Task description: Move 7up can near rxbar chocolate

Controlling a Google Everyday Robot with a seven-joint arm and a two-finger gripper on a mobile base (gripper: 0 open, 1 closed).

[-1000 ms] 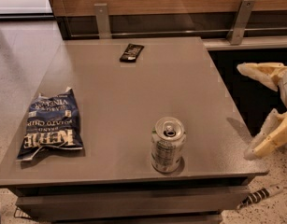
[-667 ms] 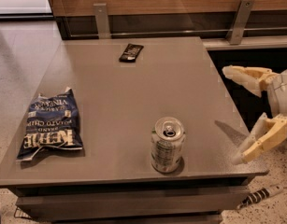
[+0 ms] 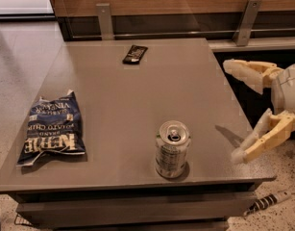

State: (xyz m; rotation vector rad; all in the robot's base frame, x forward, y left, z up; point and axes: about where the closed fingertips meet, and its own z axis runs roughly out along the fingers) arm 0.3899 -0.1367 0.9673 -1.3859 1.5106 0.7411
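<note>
The 7up can point(image 3: 172, 149) stands upright near the front edge of the grey table point(image 3: 137, 95), silver with a pale green-and-white label and a pull-tab top. The rxbar chocolate point(image 3: 135, 54) is a small flat black bar lying at the far side of the table, well away from the can. My gripper point(image 3: 232, 110) is at the table's right edge, to the right of the can and apart from it. Its two pale fingers point(image 3: 257, 142) are spread wide and hold nothing.
A large blue crinkled chip bag point(image 3: 53, 128) lies on the left part of the table. A wooden wall with two metal brackets point(image 3: 104, 20) runs behind the table. A cable point(image 3: 269, 201) lies on the speckled floor at the front right.
My gripper has moved left from the right edge of the view, closer to the table's right edge and the can. The can, bar and bag have not moved.
</note>
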